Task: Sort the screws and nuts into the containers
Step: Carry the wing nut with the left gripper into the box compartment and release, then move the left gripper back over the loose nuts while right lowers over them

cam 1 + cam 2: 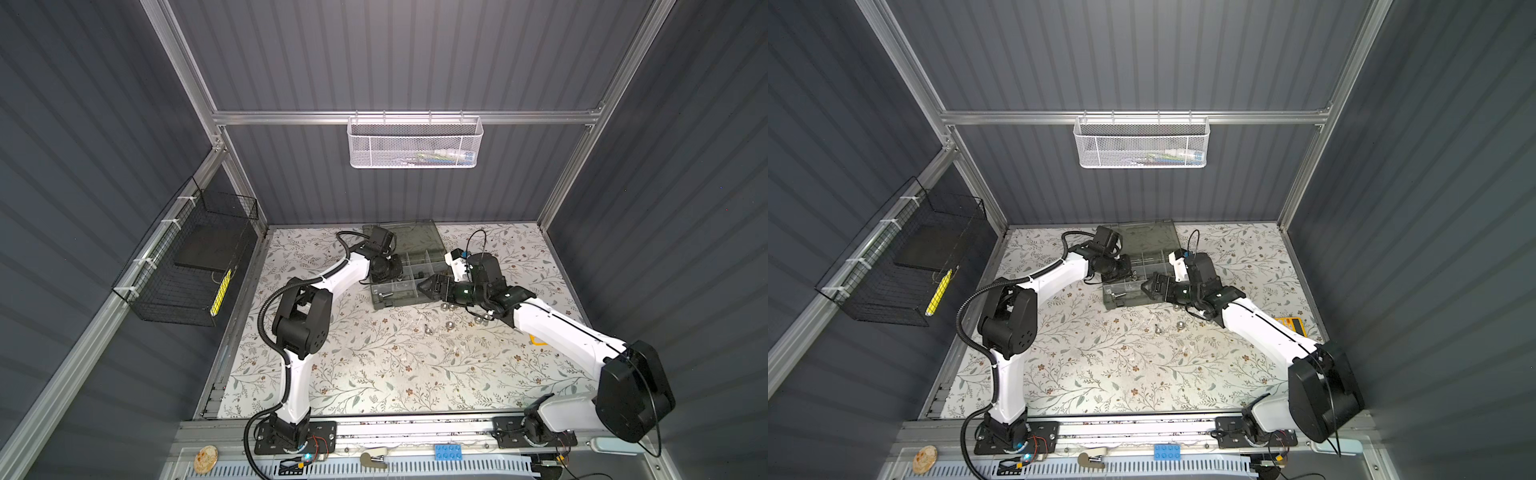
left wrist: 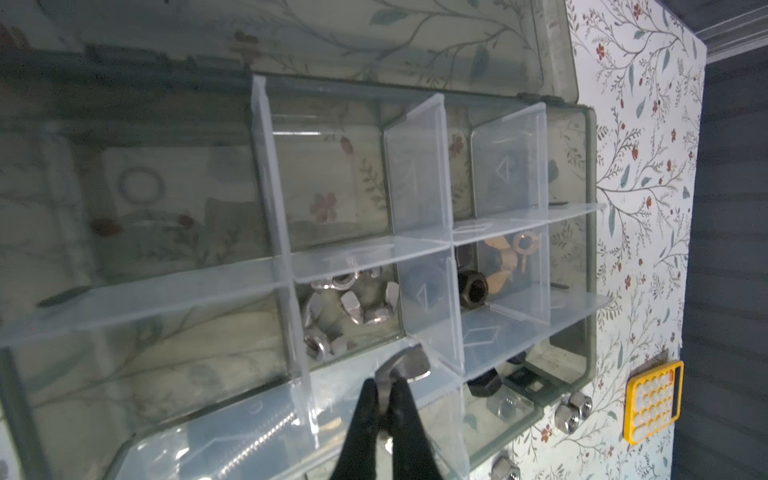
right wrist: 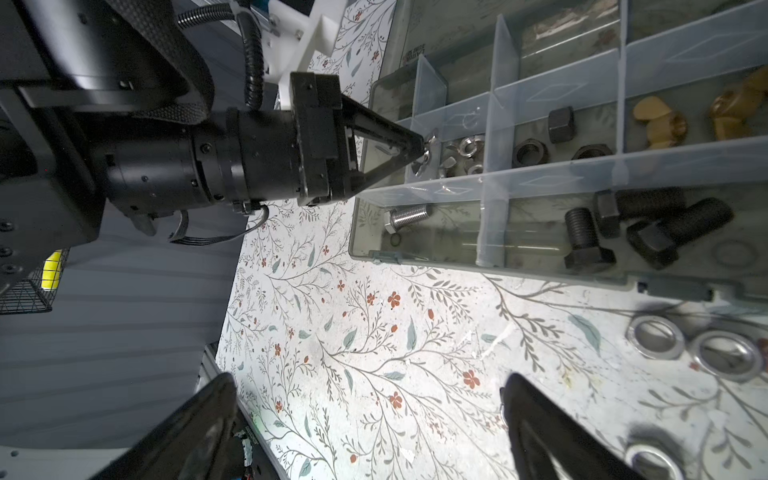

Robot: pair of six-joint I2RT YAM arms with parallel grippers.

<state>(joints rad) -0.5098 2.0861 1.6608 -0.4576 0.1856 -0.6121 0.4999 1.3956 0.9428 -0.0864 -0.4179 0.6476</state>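
loose silver nuts (image 1: 449, 325) lie on the table (image 1: 374, 374); right gripper (image 3: 368, 386) spread wide, empty, beside organiser case (image 1: 390, 305); left gripper (image 2: 386, 388) clenched on silver wing nut (image 2: 405, 365) at edge of silver-nut compartment (image 2: 353, 307)

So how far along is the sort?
Partly sorted: silver nuts, black nuts, brass wing nuts and black bolts sit in case compartments. In hand: left gripper pinches a silver wing nut by the silver nuts; right gripper open, empty. Left: several loose nuts on the table.
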